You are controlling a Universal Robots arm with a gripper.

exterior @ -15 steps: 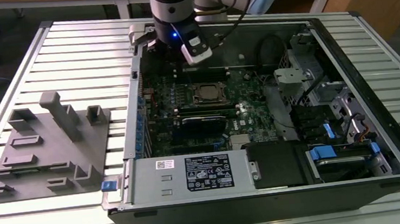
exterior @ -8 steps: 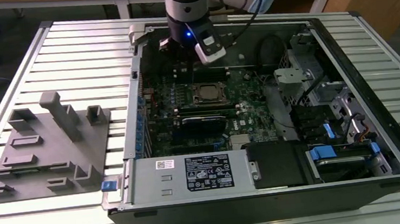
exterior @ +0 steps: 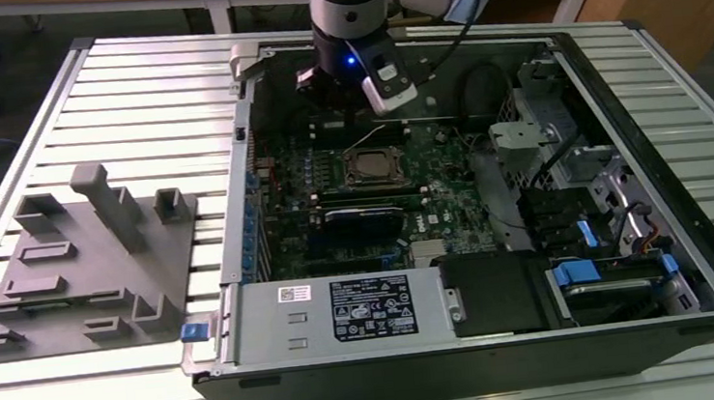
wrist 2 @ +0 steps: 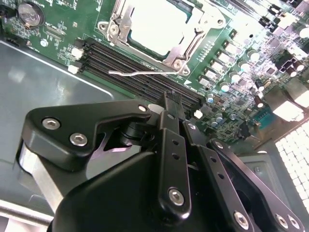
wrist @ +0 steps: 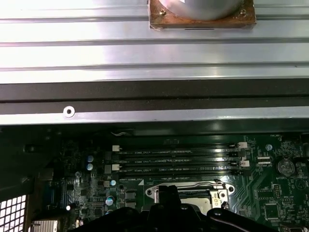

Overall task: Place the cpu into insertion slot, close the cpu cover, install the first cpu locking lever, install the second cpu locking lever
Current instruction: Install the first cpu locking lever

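**What we cannot make out**

The gripper (wrist: 169, 195) hides part of the insertion slot (wrist: 219, 191) in the first wrist view. In the second wrist view glare whitens the cpu (wrist 2: 154, 21), cut by the picture's edge. In the exterior view we cannot separate the cpu cover (exterior: 374, 152) from the slot.

Exterior view looks down from afar; both wrist views, close, share the insertion slot (wrist 2: 179, 62) (wrist: 218, 194).
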